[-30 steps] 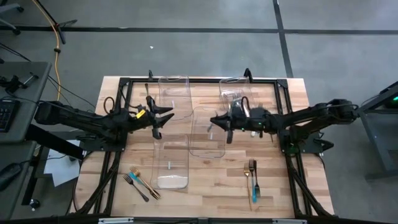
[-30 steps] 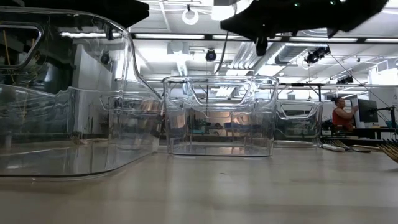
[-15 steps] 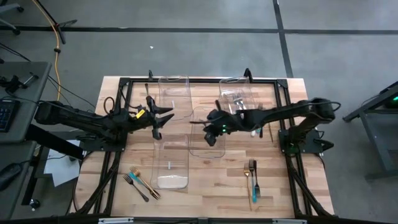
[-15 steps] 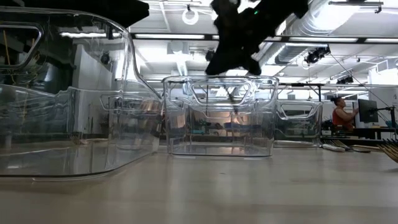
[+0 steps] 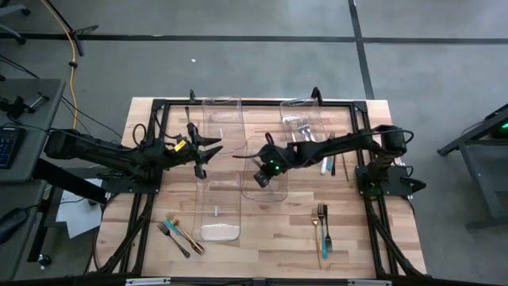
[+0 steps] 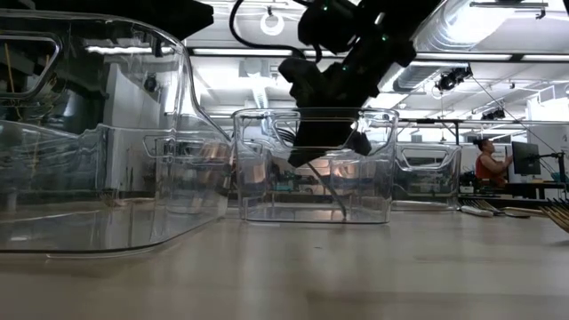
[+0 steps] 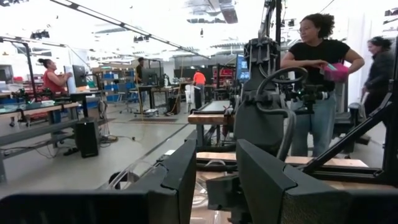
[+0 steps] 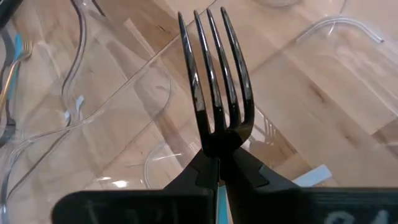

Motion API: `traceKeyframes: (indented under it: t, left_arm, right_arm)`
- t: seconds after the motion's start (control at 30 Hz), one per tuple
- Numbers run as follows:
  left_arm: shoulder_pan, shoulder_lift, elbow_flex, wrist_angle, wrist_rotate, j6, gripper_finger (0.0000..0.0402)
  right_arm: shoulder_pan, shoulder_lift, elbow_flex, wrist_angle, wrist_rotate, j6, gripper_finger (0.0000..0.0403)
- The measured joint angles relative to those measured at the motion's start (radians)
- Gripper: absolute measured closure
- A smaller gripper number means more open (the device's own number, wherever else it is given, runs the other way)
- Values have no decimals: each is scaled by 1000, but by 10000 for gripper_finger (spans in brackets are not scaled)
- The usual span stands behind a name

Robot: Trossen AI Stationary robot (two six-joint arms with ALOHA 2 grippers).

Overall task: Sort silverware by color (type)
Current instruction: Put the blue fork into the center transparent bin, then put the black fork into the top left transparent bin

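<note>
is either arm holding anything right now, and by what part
The right tool pinches a black fork by its neck, just below the tines. The left tool holds nothing.

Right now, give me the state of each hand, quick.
Left hand: open, holding nothing, hovering beside the clear bins.
Right hand: closed on the black fork, over the middle clear bin.

place: robotics lab | cues: workbenches, monitors, ceiling ducting, people
</note>
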Motion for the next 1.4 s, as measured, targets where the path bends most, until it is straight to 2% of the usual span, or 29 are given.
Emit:
traceKeyframes:
  t: [0.37, 0.63, 0.77, 0.9, 0.97, 1.4]
  left_arm:
    - [0, 0, 0, 0, 0, -17, 295]
    - [0, 0, 0, -15, 0, -17, 295]
    - [0, 0, 0, -31, 0, -17, 295]
    - [-2, 0, 0, -75, 0, -43, 295]
    - [-5, 0, 0, -98, 0, -63, 295]
    - [-7, 0, 0, -139, 4, -62, 295]
  right_arm:
    - [-4, -16, 0, -12, -73, -29, 323]
    - [4, -132, 0, -98, -88, -99, 285]
    - [44, -213, 0, -114, 8, -200, 280]
    - [114, -254, 0, -109, 227, -338, 279]
    - [143, -255, 0, -114, 302, -387, 279]
    - [199, -264, -2, -302, 436, -386, 279]
